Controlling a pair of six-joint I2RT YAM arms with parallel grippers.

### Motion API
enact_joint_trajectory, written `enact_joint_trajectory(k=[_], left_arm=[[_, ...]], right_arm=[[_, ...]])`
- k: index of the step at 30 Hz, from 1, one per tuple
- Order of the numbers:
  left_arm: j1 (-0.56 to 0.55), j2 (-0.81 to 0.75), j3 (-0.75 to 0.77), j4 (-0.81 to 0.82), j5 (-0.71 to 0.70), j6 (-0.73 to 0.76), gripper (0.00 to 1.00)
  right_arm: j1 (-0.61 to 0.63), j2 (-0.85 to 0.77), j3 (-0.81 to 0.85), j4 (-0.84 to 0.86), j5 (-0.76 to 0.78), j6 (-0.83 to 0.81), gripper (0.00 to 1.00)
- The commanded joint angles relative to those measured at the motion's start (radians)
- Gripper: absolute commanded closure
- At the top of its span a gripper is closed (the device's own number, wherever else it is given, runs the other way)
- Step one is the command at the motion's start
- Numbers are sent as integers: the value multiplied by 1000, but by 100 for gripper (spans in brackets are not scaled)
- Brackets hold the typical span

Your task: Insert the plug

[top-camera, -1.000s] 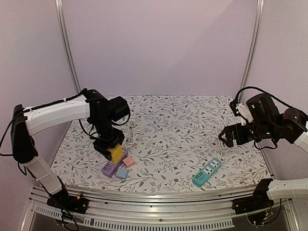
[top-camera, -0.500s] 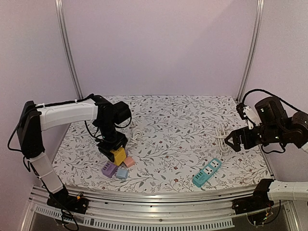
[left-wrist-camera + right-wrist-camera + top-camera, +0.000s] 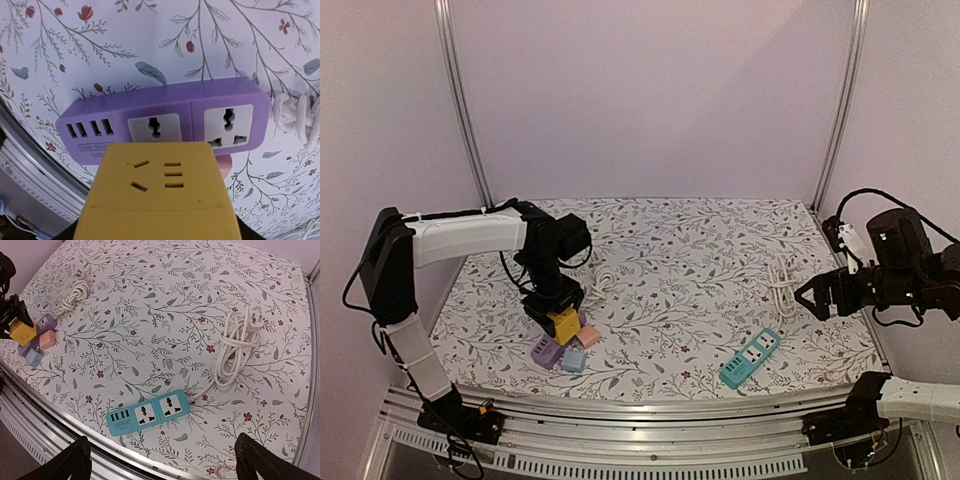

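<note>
teal strip near coiled white cord

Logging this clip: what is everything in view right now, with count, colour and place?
purple power strip: 1, purple, front left of the table
yellow adapter: 1, yellow, held over the purple power strip
pink adapter: 1, pink, right beside the purple power strip
light blue adapter: 1, light blue, in front of the pink adapter
teal power strip: 1, teal, front right
left cable coil: 1, white, behind the purple power strip
right cable coil: 1, white, behind the teal power strip
tablecloth: 1, white floral, covers the table
left gripper: 1, black, shut on the yellow adapter
right gripper: 1, black, open, raised at the right
</note>
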Motion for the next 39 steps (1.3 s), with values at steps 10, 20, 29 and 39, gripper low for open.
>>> enact_joint_trajectory(k=[10,20,29,39], left_arm=[[43,1,-35,-17,-38,75,100],[65,7,-35,-11,-43,100,100],[57,34,-26,-15,-26,112,100],[-31,53,-29,-22,-27,0,100]], right_arm=[[2,-26,-16,1,1,21,1],[3,-31,-19,-9,1,36,1],[3,-32,-14,-19,0,31,1],[2,-19,-2,-23,-3,22,1]])
